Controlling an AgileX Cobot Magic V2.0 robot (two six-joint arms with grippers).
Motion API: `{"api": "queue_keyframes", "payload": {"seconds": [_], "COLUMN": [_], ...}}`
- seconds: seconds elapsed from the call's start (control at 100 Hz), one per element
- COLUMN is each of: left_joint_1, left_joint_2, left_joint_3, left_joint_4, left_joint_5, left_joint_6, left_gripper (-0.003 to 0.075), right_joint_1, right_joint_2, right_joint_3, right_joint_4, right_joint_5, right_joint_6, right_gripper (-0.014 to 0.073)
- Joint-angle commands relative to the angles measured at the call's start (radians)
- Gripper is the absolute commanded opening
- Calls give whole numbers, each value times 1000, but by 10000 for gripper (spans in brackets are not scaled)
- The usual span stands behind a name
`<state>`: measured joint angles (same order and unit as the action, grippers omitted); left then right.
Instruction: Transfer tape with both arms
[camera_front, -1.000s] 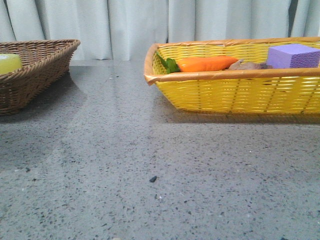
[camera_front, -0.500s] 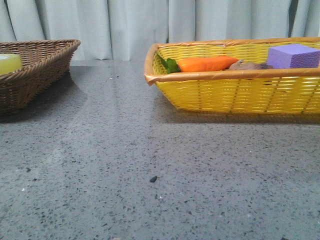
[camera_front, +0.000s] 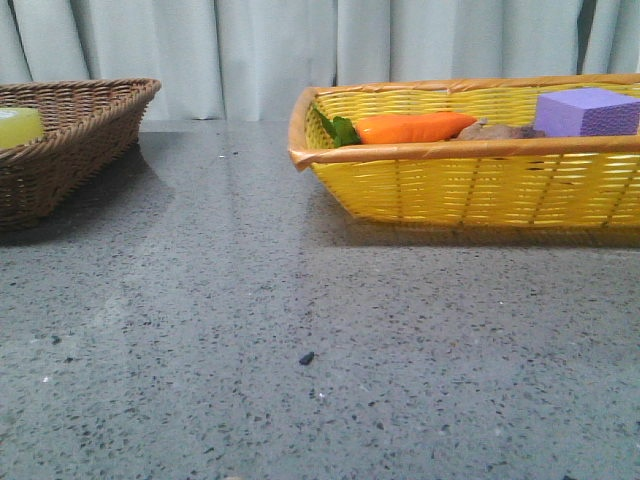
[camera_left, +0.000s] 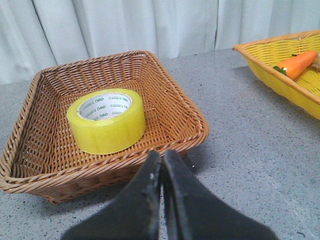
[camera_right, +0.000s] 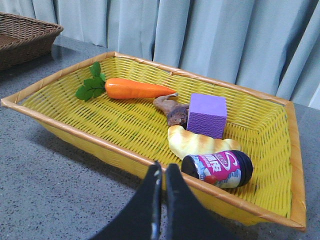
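Outside brown basket (camera_left: 165, 107) holding tape (camera_left: 106, 120), left end effector (camera_left: 162, 172) pressed together; right end effector (camera_right: 161, 181) likewise.

The front camera sits low, looking across the gray table (camera_front: 300, 330) toward the curtain (camera_front: 270, 50). The left wrist camera looks down into the brown basket (camera_left: 172, 107). The right wrist camera looks down, close, into the yellow basket (camera_right: 280, 150). All three show both baskets.
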<state>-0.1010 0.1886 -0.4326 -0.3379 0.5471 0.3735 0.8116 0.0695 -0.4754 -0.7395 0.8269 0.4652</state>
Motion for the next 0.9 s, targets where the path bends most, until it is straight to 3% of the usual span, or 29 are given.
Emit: {"api": "queue_keyframes", "payload": {"seconds": [0.0,0.41,0.54,0.7,0.79,0.89], "left_joint_1": [2,2,7,10,38,68], "left_joint_2": [9,4,-47,-142,-198,-225], "left_joint_3": [-23,19,110,272,358,446], "left_joint_4": [-23,-10,98,243,282,282], "left_joint_5": [-73,-107,-265,-547,-613,-645], "left_joint_6": [0,0,-30,-224,-342,-364], "left_gripper": [-20,-20,-20,-20,-20,-20], "right_joint_1": [-1,-1,-1,-1,-1,-1], "right_joint_2": [14,14,14,14,14,14], "right_joint_3": [-20,-20,-20,-20,-20,-20], "right_joint_4": [-52,-52,-52,-52,-52,-54], "right_joint_5": [-53,-53,-53,-53,-53,-53], "right_joint_6": [1,1,1,1,1,1], "right_gripper": [-74,-74,-74,-74,-74,-74]}}
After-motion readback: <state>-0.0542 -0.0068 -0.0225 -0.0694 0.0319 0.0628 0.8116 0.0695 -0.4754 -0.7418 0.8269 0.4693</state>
